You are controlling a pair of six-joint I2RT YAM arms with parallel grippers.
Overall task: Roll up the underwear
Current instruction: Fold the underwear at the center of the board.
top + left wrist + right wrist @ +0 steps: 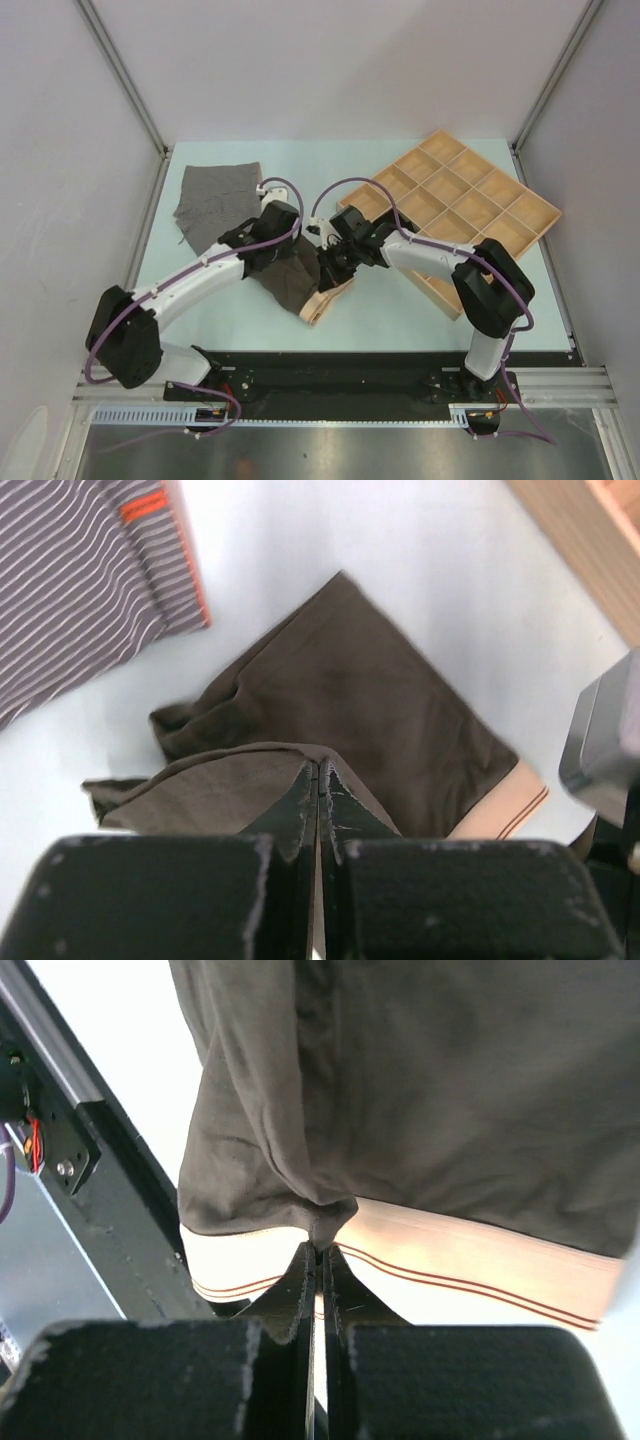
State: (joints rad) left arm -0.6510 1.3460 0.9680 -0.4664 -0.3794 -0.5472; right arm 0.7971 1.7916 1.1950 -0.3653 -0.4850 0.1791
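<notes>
The dark brown underwear (292,278) lies partly folded mid-table, its cream waistband (322,303) toward the near edge. My left gripper (288,256) is shut on a raised fold of this brown cloth (330,695), the fingertips (306,792) pressed together. My right gripper (328,266) is shut on a pinch of the same garment (420,1090) just above its cream waistband (470,1260). A heather grey striped underwear (215,198) with a thin orange edge (190,570) lies flat at the back left, apart from both grippers.
A compartmented wooden tray (455,200) sits at the back right; its corner (590,540) shows in the left wrist view. The black base rail (95,1170) runs along the near table edge. The right arm's body (610,750) is close beside the left gripper.
</notes>
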